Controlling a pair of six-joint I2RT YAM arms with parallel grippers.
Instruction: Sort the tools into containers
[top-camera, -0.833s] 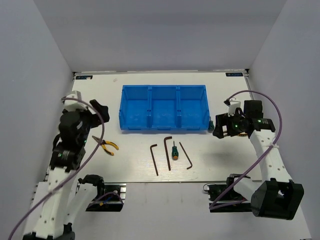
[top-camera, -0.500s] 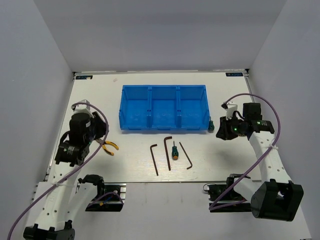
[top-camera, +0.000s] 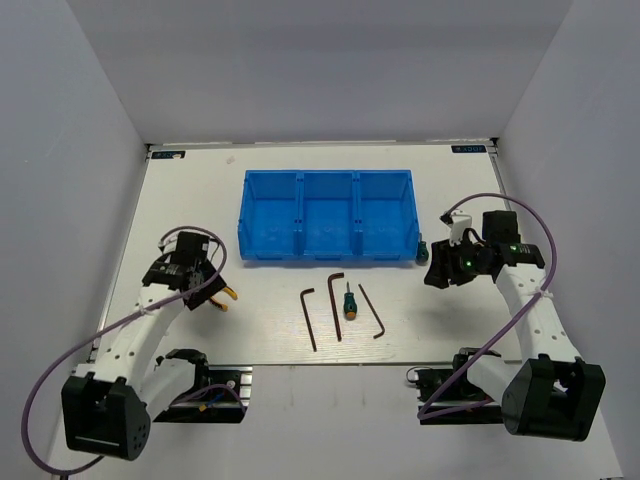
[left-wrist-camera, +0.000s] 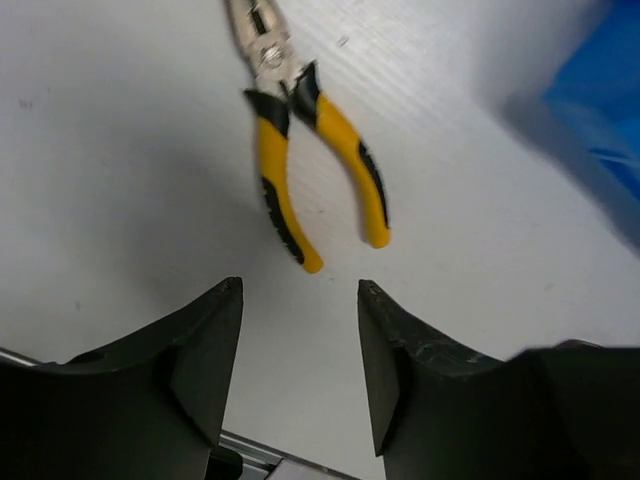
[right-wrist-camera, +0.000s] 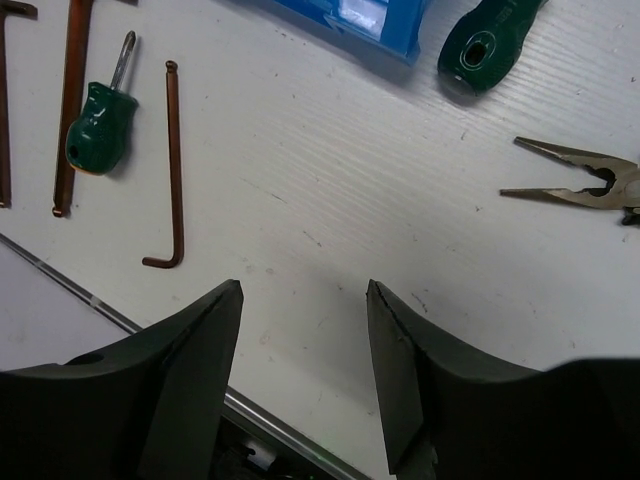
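The blue three-compartment bin (top-camera: 325, 215) stands at the table's middle back; all three compartments look empty. Yellow-handled pliers (top-camera: 224, 296) lie left of it, and in the left wrist view (left-wrist-camera: 318, 160) just ahead of my open, empty left gripper (top-camera: 208, 287) (left-wrist-camera: 300, 292). Three dark hex keys (top-camera: 308, 318) (top-camera: 336, 305) (top-camera: 371, 311) and the green-handled screwdriver (top-camera: 349, 303) (right-wrist-camera: 100, 115) lie in front of the bin. A small green-tipped tool (top-camera: 422, 250) (right-wrist-camera: 487, 42) lies by the bin's right corner. My right gripper (top-camera: 436, 272) (right-wrist-camera: 305, 292) is open and empty above bare table.
The right wrist view shows the metal jaws of a second pair of pliers (right-wrist-camera: 585, 180) right of the green tool; the right arm hides it from the top camera. The table's front rail (right-wrist-camera: 150, 330) runs just below the right fingers. White walls enclose the table.
My left arm has dropped down and tipped forward, bringing the open gripper low beside the pliers. My right gripper has shifted slightly toward the front left.
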